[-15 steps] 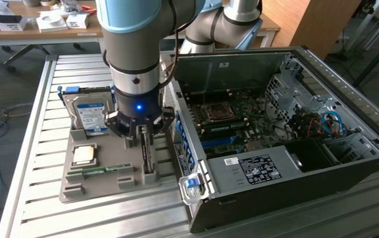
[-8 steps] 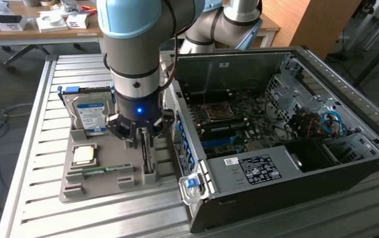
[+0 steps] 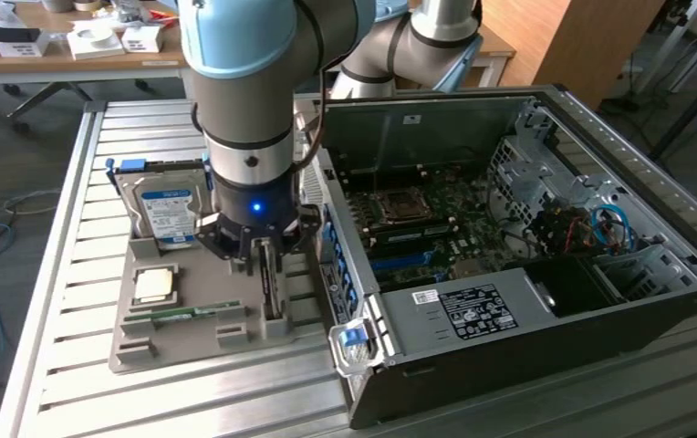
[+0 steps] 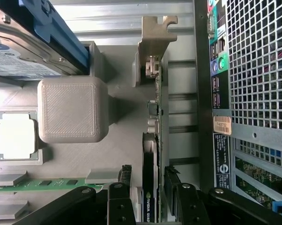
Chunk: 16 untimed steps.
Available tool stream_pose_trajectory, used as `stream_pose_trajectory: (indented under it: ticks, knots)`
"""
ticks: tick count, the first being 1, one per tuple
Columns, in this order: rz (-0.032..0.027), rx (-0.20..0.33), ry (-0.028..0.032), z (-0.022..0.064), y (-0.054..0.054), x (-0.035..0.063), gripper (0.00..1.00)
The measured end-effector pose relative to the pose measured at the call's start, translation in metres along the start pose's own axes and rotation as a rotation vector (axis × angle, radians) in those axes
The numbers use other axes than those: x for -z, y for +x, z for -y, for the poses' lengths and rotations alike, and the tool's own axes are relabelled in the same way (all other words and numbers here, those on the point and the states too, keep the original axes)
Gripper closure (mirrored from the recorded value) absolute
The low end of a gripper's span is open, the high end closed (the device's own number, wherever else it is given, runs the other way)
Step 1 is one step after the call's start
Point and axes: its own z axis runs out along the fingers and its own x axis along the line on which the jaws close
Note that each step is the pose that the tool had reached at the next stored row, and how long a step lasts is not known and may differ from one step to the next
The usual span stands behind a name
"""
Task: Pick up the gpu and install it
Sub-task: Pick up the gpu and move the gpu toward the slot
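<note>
The gpu [image 3: 273, 290] stands on its edge in a slot of the grey parts tray [image 3: 178, 351], on the side nearest the computer case. In the wrist view the gpu [image 4: 152, 140] is a thin dark card seen edge-on, with a metal bracket [image 4: 155, 42] at its far end. My gripper [image 3: 264, 257] hangs straight down over it. In the wrist view my gripper [image 4: 149, 187] is open and straddles the card. One of its fingers [image 4: 124, 177] stands on each side, with small gaps showing to the card.
The tray also holds a silver blue-labelled hard drive [image 3: 166, 210], a square processor [image 3: 156, 285] and a green memory stick [image 3: 184, 315]. The open computer case [image 3: 507, 255] lies right beside the tray on the slatted metal table [image 3: 57, 274]. A grey block [image 4: 70, 108] rises from the tray.
</note>
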Motion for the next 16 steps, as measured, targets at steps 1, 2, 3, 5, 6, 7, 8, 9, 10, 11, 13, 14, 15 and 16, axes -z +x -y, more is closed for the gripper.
stream_pose_trajectory:
  ticks: [1,2,3,5,6,7,8,9,10,11,13,14,15,16]
  knots:
    - [-0.0001,0.000,0.0001,0.0000,0.0000,-0.0004,0.58]
    - [-0.0002,0.000,0.0003,0.0001,0.0001,-0.0006,0.58]
    - [0.0000,0.000,0.0001,0.0000,0.0000,-0.0012,0.58]
    - [-0.0001,0.000,0.0001,0.0001,0.0000,-0.0018,0.58]
    - [-0.0001,0.000,0.0002,0.0001,-0.0001,-0.0020,0.58]
    - [-0.0001,0.000,0.0002,0.0001,-0.0001,-0.0021,0.58]
    - [-0.0001,0.000,0.0002,0.0001,-0.0001,-0.0022,0.58]
    - [0.0000,0.000,0.0001,0.0001,-0.0002,-0.0023,0.58]
    - [0.0001,0.000,-0.0001,0.0000,-0.0005,-0.0024,0.58]
    - [0.0002,0.000,-0.0002,0.0000,-0.0007,-0.0025,0.58]
    - [-0.0001,0.000,0.0001,0.0000,-0.0009,-0.0024,0.58]
    - [0.0000,0.000,0.0000,0.0000,-0.0010,-0.0025,0.58]
    - [0.0000,0.000,0.0000,0.0000,-0.0011,-0.0026,0.58]
    - [0.0001,0.000,0.0000,0.0000,-0.0012,-0.0026,0.58]
